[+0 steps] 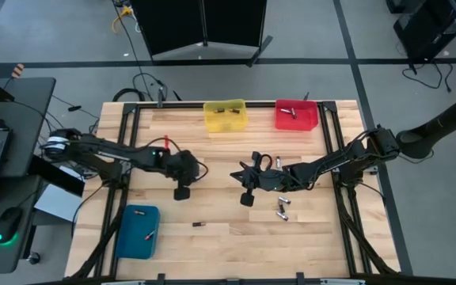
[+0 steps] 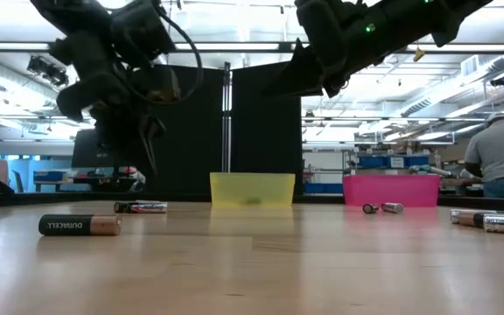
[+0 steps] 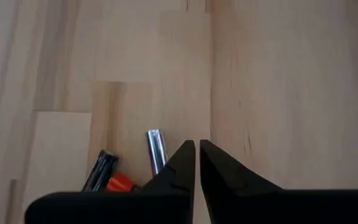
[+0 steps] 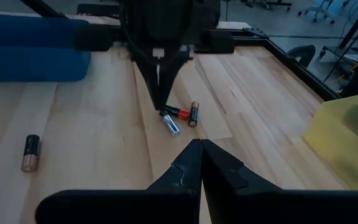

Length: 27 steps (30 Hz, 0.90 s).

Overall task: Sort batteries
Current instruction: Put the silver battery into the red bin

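I saw the bench (image 1: 228,237) still strewn with loose batteries (image 1: 281,209) near the right gripper (image 1: 247,187); a few already lay in the bins (image 1: 225,115). Both the left gripper (image 1: 182,187) and right jaws were clenched, holding nothing.

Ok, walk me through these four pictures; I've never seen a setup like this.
Two dark robot arms work over a wooden table, sorting small batteries into plastic bins. One picture looks straight down, one looks level across the tabletop, and two come from cameras on the arms' wrists. From above, the left pincer and the right pincer hang mid-table; both are shut and hold nothing. The yellow bin and red bin sit at the far edge, the blue bin near the left arm. Loose batteries lie near the right pincer, and a lone battery lies toward the near edge.
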Each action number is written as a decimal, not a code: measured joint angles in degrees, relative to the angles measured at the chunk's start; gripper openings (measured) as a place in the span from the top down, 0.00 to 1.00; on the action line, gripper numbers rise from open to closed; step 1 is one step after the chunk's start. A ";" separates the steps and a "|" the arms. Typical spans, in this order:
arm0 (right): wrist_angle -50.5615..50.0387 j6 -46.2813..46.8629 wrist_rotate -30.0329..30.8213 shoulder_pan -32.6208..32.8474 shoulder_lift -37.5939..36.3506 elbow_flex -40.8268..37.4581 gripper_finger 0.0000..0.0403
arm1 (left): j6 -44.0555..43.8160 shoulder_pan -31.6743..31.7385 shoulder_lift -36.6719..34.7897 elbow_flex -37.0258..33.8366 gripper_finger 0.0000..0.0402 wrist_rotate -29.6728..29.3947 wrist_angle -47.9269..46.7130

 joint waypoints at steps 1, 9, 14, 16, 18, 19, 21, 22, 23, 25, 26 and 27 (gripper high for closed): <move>-0.05 -0.02 0.00 -0.01 0.00 0.00 0.95 | 0.00 0.00 0.66 0.00 0.90 -0.01 0.38; -0.86 -0.02 0.00 -0.01 0.00 0.00 0.95 | 0.00 0.00 3.35 0.02 0.75 -0.42 1.51; -1.46 1.17 0.02 0.00 0.00 0.00 0.95 | -0.02 0.00 4.89 0.03 0.68 -4.47 2.11; -1.90 1.72 0.02 -0.01 0.00 0.00 0.95 | 0.00 0.02 5.81 0.03 0.68 -5.15 2.09; -2.31 2.77 -0.55 -0.01 0.00 0.02 0.95 | 0.00 0.13 6.83 0.05 0.68 -5.13 2.03; -2.44 3.25 -1.14 -0.01 0.00 0.00 0.95 | 0.00 0.13 7.33 0.11 0.68 -4.86 2.06; -2.53 3.86 -1.60 0.01 0.00 0.00 0.95 | 0.00 0.15 8.30 0.14 0.68 -4.31 2.08; -2.48 4.09 -1.89 0.01 0.00 0.01 0.95 | 0.00 0.15 8.72 0.14 0.68 -3.95 2.18; -2.47 4.22 -2.20 0.02 0.00 0.00 0.95 | 0.00 0.15 9.03 0.14 0.68 -3.49 2.22; -2.50 4.38 -2.36 0.02 0.00 0.00 0.95 | -0.01 0.15 9.39 0.16 0.68 -3.20 2.44; -2.48 4.37 -2.38 0.02 0.00 0.02 0.95 | -0.02 0.17 9.39 0.16 0.68 -3.18 2.44; -2.47 4.37 -2.38 0.00 0.00 0.00 0.95 | -0.02 0.17 9.39 0.16 0.68 -3.16 2.49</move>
